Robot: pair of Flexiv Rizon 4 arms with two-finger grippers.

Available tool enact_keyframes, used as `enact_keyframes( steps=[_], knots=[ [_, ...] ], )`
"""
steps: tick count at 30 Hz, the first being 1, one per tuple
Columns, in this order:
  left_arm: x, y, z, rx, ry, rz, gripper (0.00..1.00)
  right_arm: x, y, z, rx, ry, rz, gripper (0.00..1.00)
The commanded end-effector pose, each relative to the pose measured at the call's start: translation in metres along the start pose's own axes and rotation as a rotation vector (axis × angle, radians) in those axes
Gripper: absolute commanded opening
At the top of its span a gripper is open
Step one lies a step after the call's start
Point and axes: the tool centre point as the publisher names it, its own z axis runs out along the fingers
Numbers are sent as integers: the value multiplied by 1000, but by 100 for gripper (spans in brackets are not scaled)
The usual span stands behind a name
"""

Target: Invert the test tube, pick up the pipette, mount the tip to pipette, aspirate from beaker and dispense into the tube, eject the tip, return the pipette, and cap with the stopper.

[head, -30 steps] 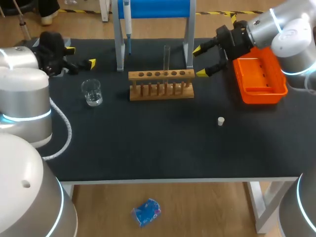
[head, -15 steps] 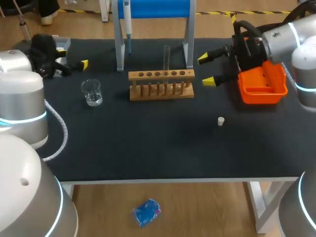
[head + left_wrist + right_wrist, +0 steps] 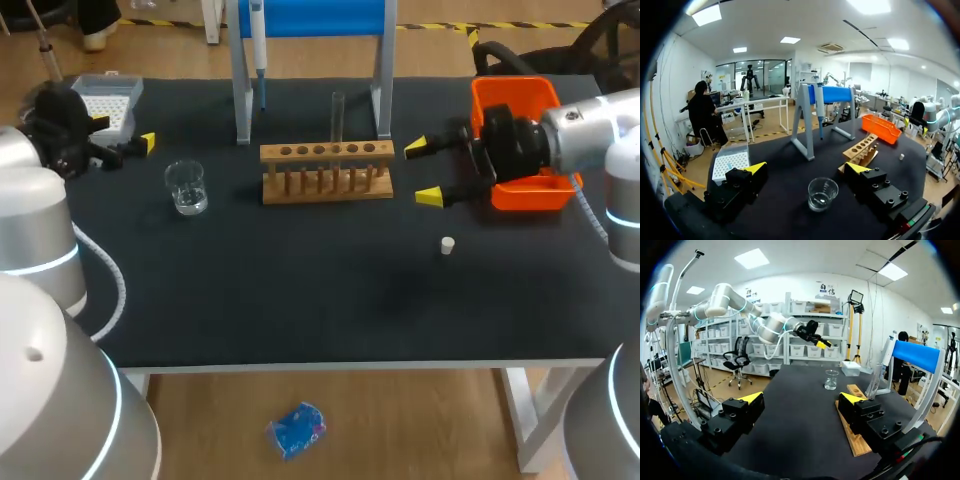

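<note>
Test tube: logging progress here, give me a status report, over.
Left gripper open, empty, near beaker. Right gripper open, empty, beside rack. Test tube upright in rack, uncapped; stopper loose on table.

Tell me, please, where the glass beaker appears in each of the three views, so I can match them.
Head view: the beaker stands left of the wooden rack.
Left wrist view: the beaker sits under the left gripper, with the rack beyond.
Right wrist view: the beaker is far ahead of the right gripper, past the rack.
Shared landmark: the wooden rack.
</note>
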Motion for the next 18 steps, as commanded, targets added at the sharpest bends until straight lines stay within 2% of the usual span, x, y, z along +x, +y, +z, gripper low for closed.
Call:
enact_keyframes(
  steps=[1,4,7,14,18],
  knots=[
    [0,2,1,23,-1,1,100,-1,0,0,2,2,0,100],
    [0,2,1,23,-1,1,100,2,-1,2,-25,37,11,100],
    [-3,6,0,17,-6,5,100,16,-8,6,-83,88,37,100],
    [-23,15,-9,73,-42,-58,100,43,-23,9,-168,105,65,100],
    [-32,19,-12,93,-69,-62,100,51,-25,10,-213,115,61,100]
  ],
)
